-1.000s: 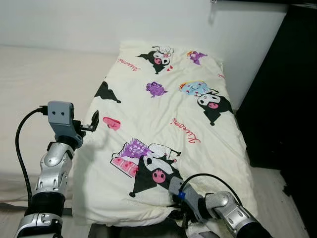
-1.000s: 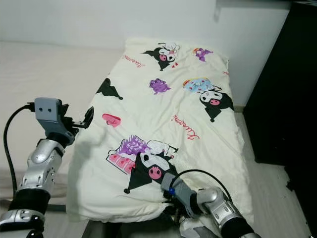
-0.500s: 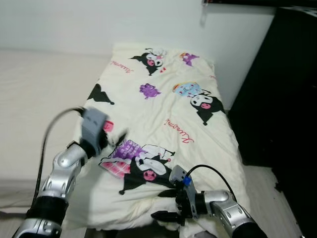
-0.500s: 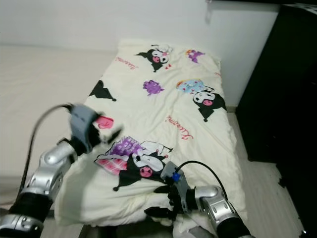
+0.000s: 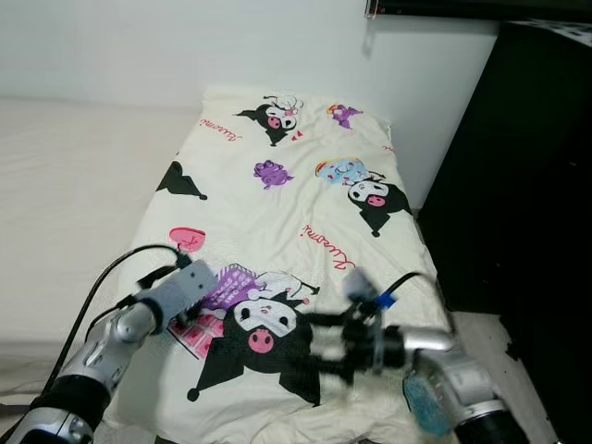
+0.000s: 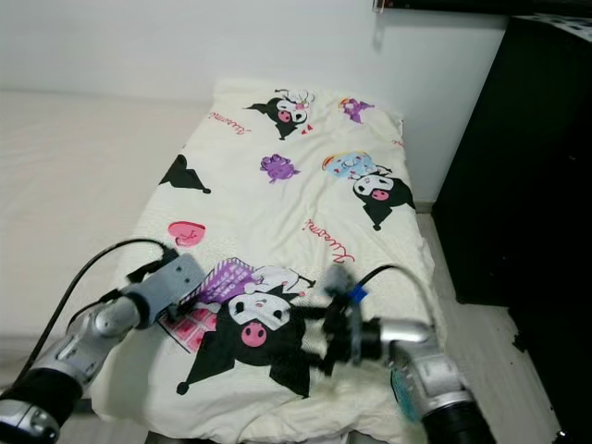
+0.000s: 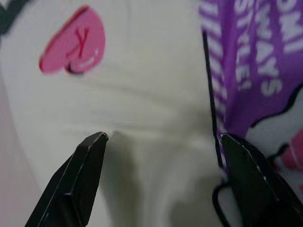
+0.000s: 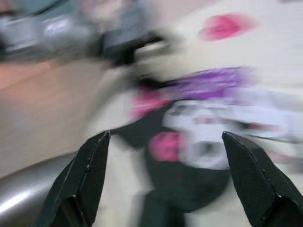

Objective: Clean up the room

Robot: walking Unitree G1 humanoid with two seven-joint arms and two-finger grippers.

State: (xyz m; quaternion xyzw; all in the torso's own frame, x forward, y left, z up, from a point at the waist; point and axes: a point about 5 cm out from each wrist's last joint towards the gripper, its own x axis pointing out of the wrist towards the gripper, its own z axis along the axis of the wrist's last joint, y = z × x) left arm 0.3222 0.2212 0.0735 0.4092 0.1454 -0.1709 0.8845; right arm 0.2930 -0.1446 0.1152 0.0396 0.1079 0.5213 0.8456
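Covering: cream quilt [image 5: 296,231] with cartoon prints lies spread over the right part of the bed [image 5: 65,185], reaching from the white wall [image 5: 185,46] at the far end to the near edge.
Quilt prints: pink heart [image 7: 73,40]; purple lettered patch [image 7: 246,61]; black-and-white cartoon figure [image 5: 264,338] near the front edge; more figures toward the far end.
Quilt state: mostly flat, light creases; near hem bunched and rumpled at the front edge.
Bed: bare pale mattress surface to the left of the quilt.
Left tool [image 7: 161,142]: low over the quilt's near left part, beside the purple patch; fingers set wide apart, nothing between them, tips close to the fabric; contact cannot be told.
Left arm: silver, black cable looping along it, reaching in from the lower left.
Right tool [image 8: 165,142]: above the quilt's near right part, pointing left toward the black cartoon figure; fingers wide apart, nothing held. Views of it are motion-blurred.
Right arm: silver, black cable arched over the wrist.
Surroundings: dark cabinet [image 5: 518,185] stands just right of the bed; strip of pale floor [image 5: 481,333] between them.
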